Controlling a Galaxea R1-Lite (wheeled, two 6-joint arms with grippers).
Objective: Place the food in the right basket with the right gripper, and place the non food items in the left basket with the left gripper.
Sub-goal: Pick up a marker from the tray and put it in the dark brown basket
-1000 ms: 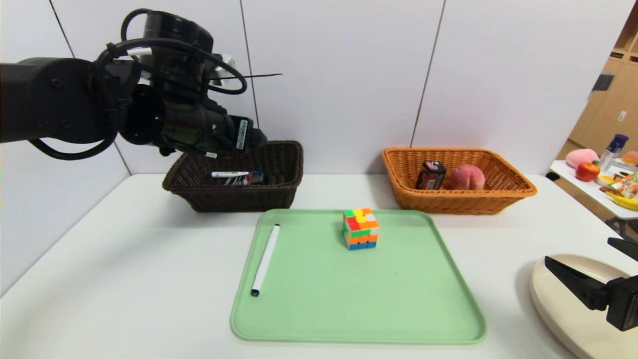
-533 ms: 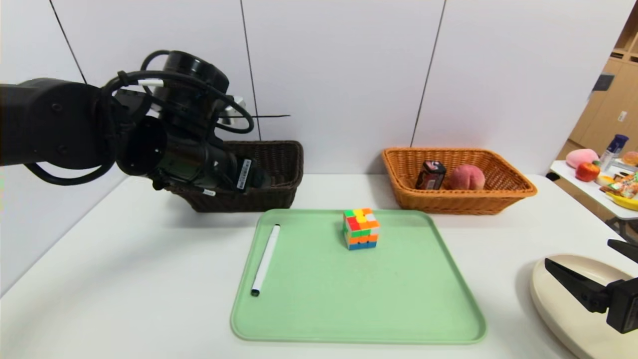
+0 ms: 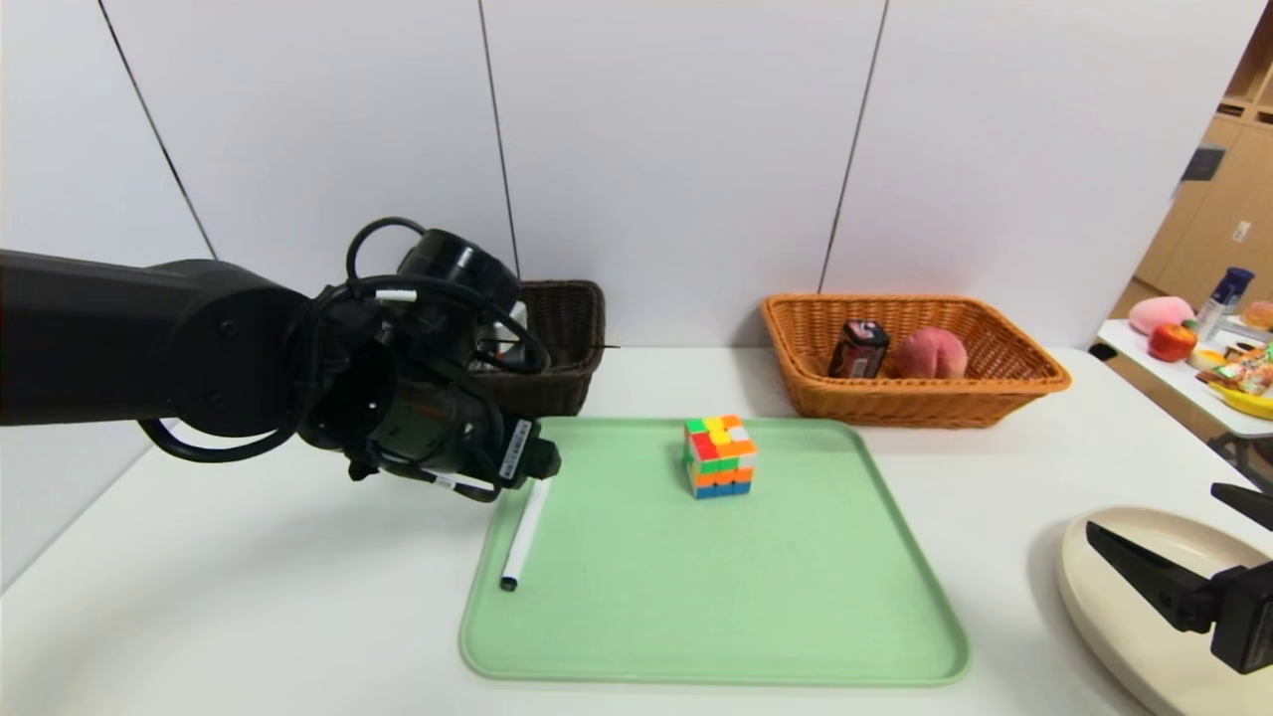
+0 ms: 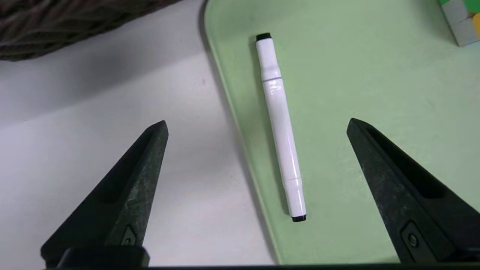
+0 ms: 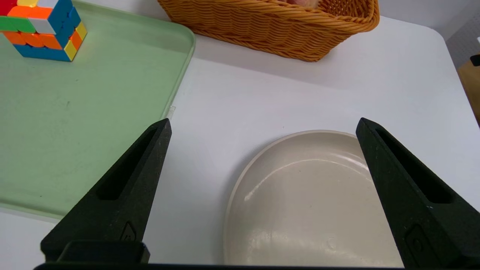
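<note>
A white marker with black ends (image 3: 522,533) (image 4: 280,123) lies along the left edge of the green tray (image 3: 756,607). My left gripper (image 4: 257,125) is open and empty above it, its fingers either side of the marker. The puzzle cube (image 3: 719,455) (image 5: 41,28) stands on the tray's far middle. The peach (image 3: 931,353) and the dark pink-labelled container (image 3: 859,348) lie in the orange right basket (image 3: 995,398). The dark brown left basket (image 3: 567,343) is mostly hidden by my left arm; its contents are hidden. My right gripper (image 5: 262,125) is open and empty over a beige plate.
A beige plate (image 3: 1114,597) (image 5: 318,202) sits at the table's front right. A side table with toy fruit and a bottle (image 3: 1208,348) stands at the far right. A white wall runs behind the baskets.
My left arm has come down and forward from over the dark basket to above the marker on the tray. The right arm has not moved.
</note>
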